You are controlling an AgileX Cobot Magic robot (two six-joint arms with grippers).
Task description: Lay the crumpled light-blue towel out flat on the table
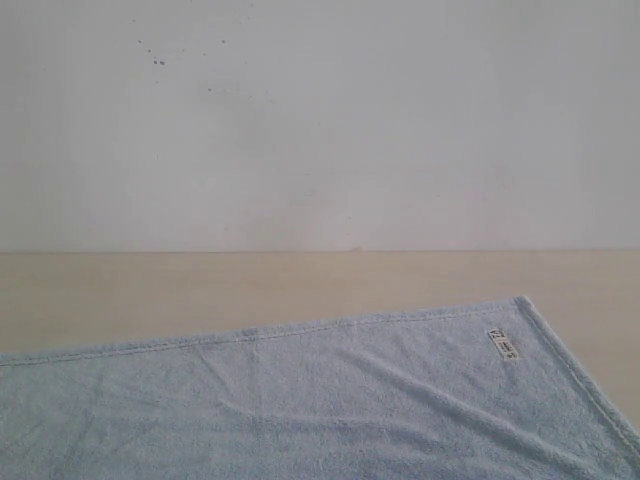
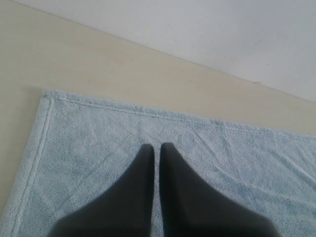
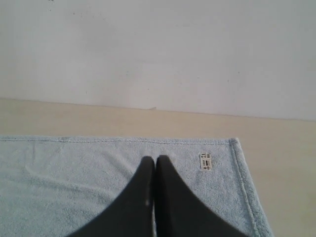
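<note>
Towel (image 1: 320, 400) is seen laid out flat on the table (image 1: 200, 285) with shallow creases only, its far hem set slightly askew to the wall (image 1: 320, 120) and a white tag (image 1: 502, 345) shown face-up near the far right corner; a strip of bare table is left between hem and wall. Left gripper (image 2: 157, 148) is held over the cloth near a hemmed corner, jaws pressed together on nothing, and right gripper (image 3: 155, 160) is held likewise well back from the tag, jaws closed and empty. Contact between fingertips and cloth cannot be told.
</note>
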